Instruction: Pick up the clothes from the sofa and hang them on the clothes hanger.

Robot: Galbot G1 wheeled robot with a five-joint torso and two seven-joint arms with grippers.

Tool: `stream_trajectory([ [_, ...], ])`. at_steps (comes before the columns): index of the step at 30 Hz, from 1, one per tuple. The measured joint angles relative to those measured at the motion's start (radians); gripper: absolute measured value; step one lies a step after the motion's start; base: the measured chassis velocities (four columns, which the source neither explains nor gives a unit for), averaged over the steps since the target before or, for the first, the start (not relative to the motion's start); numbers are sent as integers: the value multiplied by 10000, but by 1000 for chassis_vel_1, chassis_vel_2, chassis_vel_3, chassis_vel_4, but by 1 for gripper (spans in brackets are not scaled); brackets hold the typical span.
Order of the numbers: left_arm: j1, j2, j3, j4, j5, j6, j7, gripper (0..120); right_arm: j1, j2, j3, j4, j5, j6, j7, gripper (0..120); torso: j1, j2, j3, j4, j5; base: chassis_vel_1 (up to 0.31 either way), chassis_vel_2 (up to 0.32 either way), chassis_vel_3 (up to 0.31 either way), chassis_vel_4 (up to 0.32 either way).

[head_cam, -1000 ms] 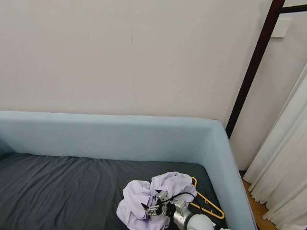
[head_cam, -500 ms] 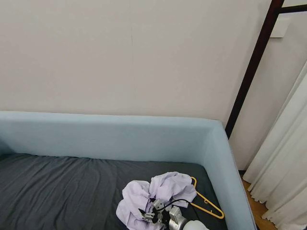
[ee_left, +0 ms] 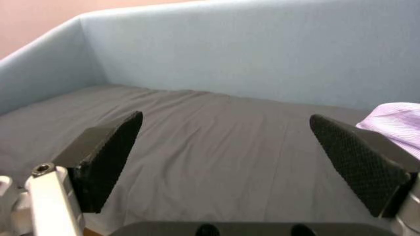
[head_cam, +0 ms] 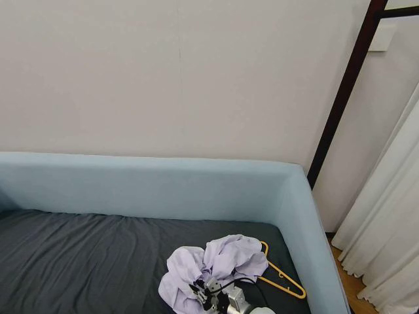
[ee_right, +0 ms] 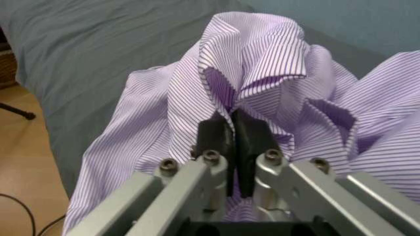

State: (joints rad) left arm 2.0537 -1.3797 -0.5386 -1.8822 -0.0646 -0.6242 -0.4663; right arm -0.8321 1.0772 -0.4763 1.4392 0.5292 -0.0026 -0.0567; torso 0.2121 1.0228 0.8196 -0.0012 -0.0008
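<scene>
— Since the right gripper (head_cam: 208,292) slid lower in the last 1 second, has it grabbed anything?
— Looks so: it's pinching a fold of the crumpled purple-striped shirt (head_cam: 226,256), not yet off the pale-blue sofa (head_cam: 163,190). Left gripper (ee_left: 225,119) hangs spread, idle.
</scene>
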Motion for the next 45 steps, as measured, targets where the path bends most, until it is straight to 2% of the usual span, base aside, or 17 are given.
stream_trajectory([
  [8, -98, 9, 22, -2, -21, 0, 2, 100, -105, -298, 418, 692, 266, 114, 86, 0, 0, 0, 0, -1, 1, 0, 0, 0, 0],
  [16, -276, 36, 88, 38, -99, -19, -13, 100, 32, -1156, 1266, 2984, 1466, -212, 714, 0, 0, 0, 0, 2, 3, 0, 0, 0, 0],
  [18, -309, 55, 94, 37, -107, -19, -13, 100, 54, -1320, 1488, 3203, 1572, -251, 730, 0, 0, 0, 0, 2, 2, 0, 0, 0, 0],
  [20, -367, 93, 103, 33, -158, -7, -10, 100, 66, -1824, 1951, 3408, 1644, -221, 645, 0, 0, 0, 0, 0, 1, 0, 0, 0, 0],
  [23, -422, 125, 121, 15, -229, 31, -3, 100, -42, -2524, 2477, 3043, 1640, 5, 399, 0, 0, 0, 0, -1, 2, 0, 0, 0, 0],
  [24, -422, 125, 121, 15, -229, 31, -3, 100, -42, -2524, 2477, 3043, 1640, 5, 399, 0, 0, 0, 0, -1, 2, 0, 0, 0, 0],
  [27, -491, 127, 164, 14, -268, 46, 0, 100, 98, -2806, 2979, 1828, 1617, 266, 214, 0, 0, -1, 0, -6, 4, 0, 0, 0, 0],
  [31, -460, 132, 219, 3, -264, 47, 8, 100, 519, -2793, 3130, 608, 1512, 518, -48, 0, 0, -1, 1, 4, 1, 0, 0, 0, 0],
  [34, -450, 151, 237, -16, -255, 43, 12, 100, 778, -2591, 3000, -594, 898, 1052, -178, 0, 0, -1, 1, 0, 4, 0, 0, 0, 0],
  [37, -449, 165, 250, -31, -252, 40, 8, 100, 726, -2472, 2977, -1038, 351, 1160, -227, 0, 0, -2, 1, 2, 4, 0, 0, 0, 0],
  [41, -424, 207, 276, -50, -244, 32, 11, 100, 353, -2559, 3069, -869, -22, 1105, -237, 2, 0, -1, 1, 0, 5, 0, 0, 0, 0],
  [45, -438, 277, 340, 4, -240, 21, 7, 100, -405, -3229, 3640, 174, -283, 878, -366, 20, 0, -1, 0, 1, 1, 0, 0, 0, 0],
])
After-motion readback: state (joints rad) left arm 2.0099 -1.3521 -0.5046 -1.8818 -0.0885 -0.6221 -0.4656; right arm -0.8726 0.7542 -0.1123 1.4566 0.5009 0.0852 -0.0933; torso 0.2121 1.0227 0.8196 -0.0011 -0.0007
